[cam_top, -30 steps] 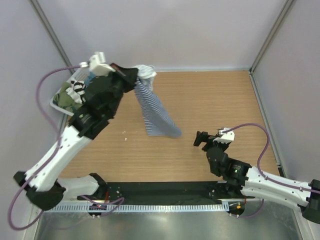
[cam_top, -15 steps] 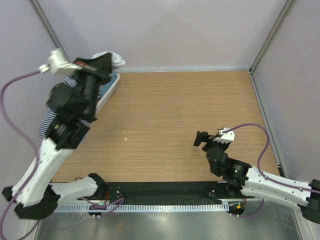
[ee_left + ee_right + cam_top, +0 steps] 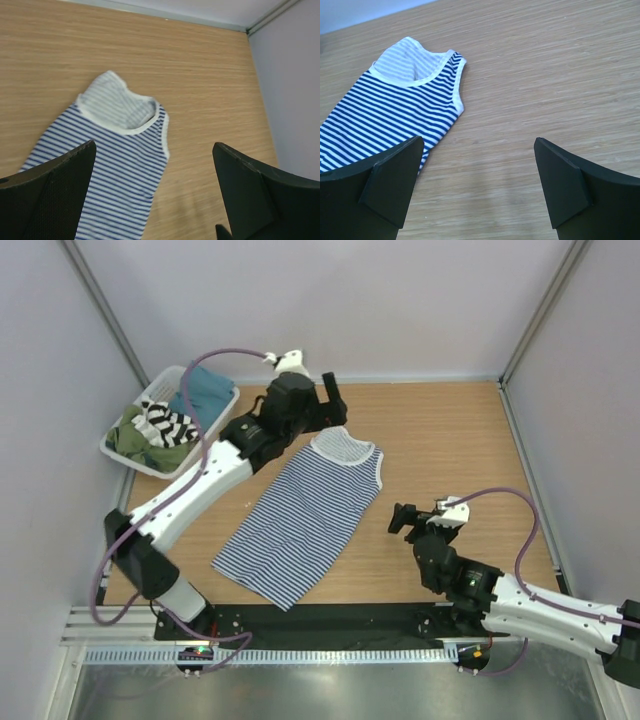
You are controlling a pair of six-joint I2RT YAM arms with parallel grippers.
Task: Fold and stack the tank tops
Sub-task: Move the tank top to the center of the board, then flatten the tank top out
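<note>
A tank top with thin navy-and-white stripes [image 3: 305, 515] lies spread flat on the wooden table, neckline toward the back and hem toward the front left. My left gripper [image 3: 335, 405] hovers open just behind its neckline and holds nothing. In the left wrist view the same top [image 3: 115, 145] sits below the open left gripper [image 3: 154, 150]. A broad black-and-white striped tank top [image 3: 165, 425] lies crumpled in the basket. My right gripper [image 3: 398, 520] stands open to the right of the spread top. The right wrist view shows the top [image 3: 395, 110] ahead and left of the right gripper [image 3: 479, 142].
A white slatted basket [image 3: 228, 400] stands at the back left, also holding a green cloth [image 3: 130, 437] and a teal cloth [image 3: 205, 390]. Grey walls close in the table on the left, back and right. A black rail runs along the near edge.
My left arm swung the navy-striped top from the basket side out over the table, laid it flat and opened its jaws. The right arm has not moved.
</note>
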